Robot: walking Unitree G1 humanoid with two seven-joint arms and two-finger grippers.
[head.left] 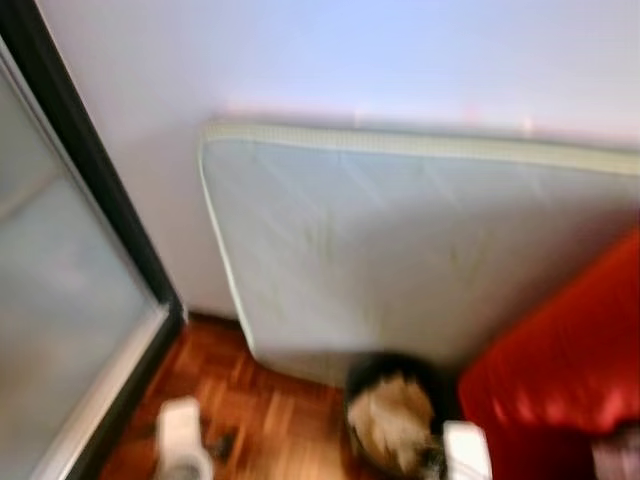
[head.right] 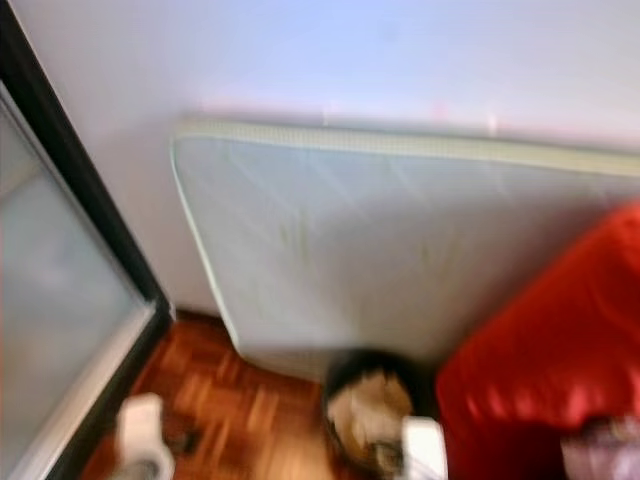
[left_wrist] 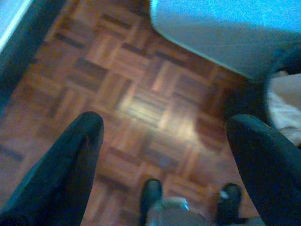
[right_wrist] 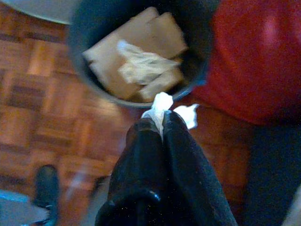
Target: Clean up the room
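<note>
The right gripper (right_wrist: 162, 123), fingers pinched together on a white tissue scrap (right_wrist: 161, 104), hangs by a dark bin (right_wrist: 89, 28) of cardboard (right_wrist: 136, 52); the left gripper (left_wrist: 164, 136) gapes wide, holding nothing, above parquet floor (left_wrist: 136, 108).

1. A room in a home: a bare mattress (head.left: 400, 250) stands on edge, leaning against a plain white wall (head.left: 350, 50).
2. The floor (left_wrist: 136, 108) is wood parquet in a basket-weave pattern.
3. A red sofa (head.left: 570, 370) sits beside the mattress.
4. A dark bin (right_wrist: 136, 52) holding cardboard and paper stands on the floor between mattress and sofa.
5. A dark-framed glass door (head.left: 60, 300) is on the left.
</note>
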